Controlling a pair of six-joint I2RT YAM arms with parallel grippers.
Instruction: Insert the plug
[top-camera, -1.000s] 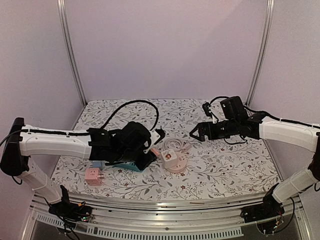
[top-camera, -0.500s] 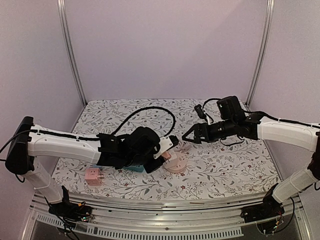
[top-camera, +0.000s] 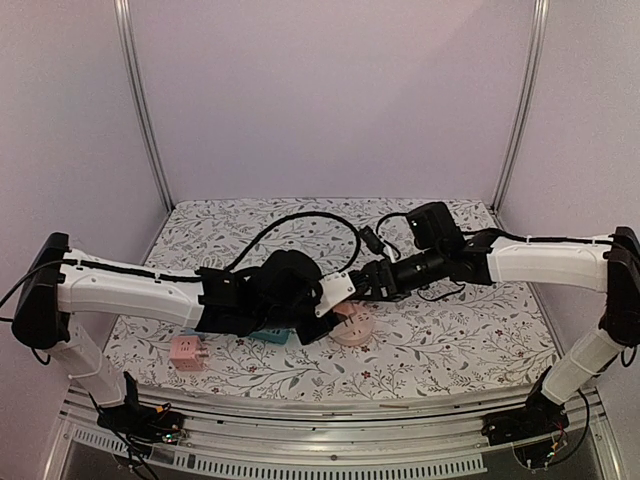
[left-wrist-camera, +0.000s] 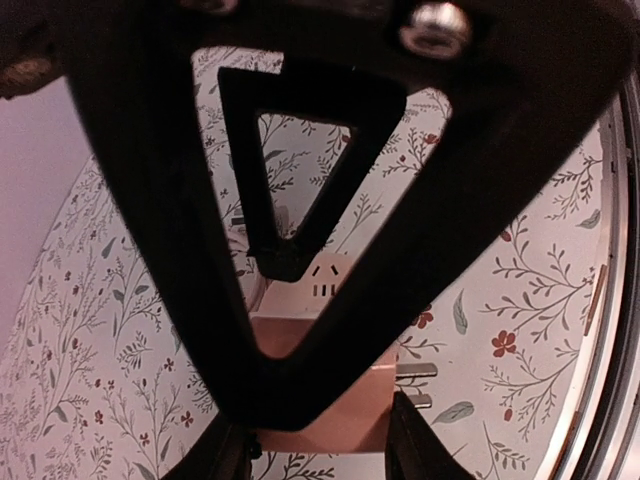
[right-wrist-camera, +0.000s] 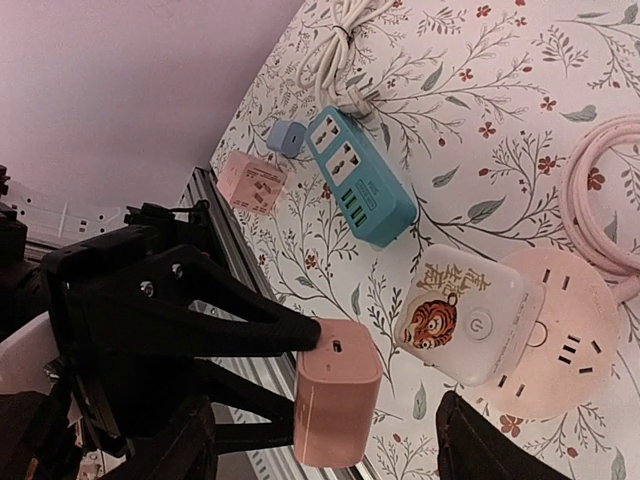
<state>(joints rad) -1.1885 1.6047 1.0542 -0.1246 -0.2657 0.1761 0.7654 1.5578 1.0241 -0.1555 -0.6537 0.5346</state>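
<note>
Pink plug (right-wrist-camera: 335, 395): one, a rounded cube, clamped between the two black fingers of the left gripper (top-camera: 335, 303). Jaws closed hard on its sides. Held above the table (right-wrist-camera: 500, 100), not touching it.

Left wrist view: two metal prongs (left-wrist-camera: 418, 372) stick out of the cube's side, to the right of the jaws. A pale face with slot marks lies just past the fingertips. Cannot tell which socket it belongs to.

Right gripper (top-camera: 385, 282): jaws apart, nothing between them. Its two dark fingers (right-wrist-camera: 190, 445) frame the bottom of the right wrist view. The left gripper and its plug sit straight ahead of these jaws, near but not touching.

Round socket base (right-wrist-camera: 572, 335): one, pink, flat on the table, ahead of the right jaws and to their right. Several slot sets show on its top.
White tiger cube (right-wrist-camera: 465, 315): one, seated on that base, with a power-button mark on its face.
Pink cable (right-wrist-camera: 600, 185): one loop, beyond the base.

Farther ahead of the right jaws, all on the table:
- teal power strip (right-wrist-camera: 362, 180), one
- small blue adapter (right-wrist-camera: 285, 137), one, just beside the strip's far end
- second pink cube (right-wrist-camera: 252, 182), one, apart from the strip
- white cable coil (right-wrist-camera: 345, 35), one, farthest out

Pink cubes counted: two, one gripped and one lying loose.
</note>
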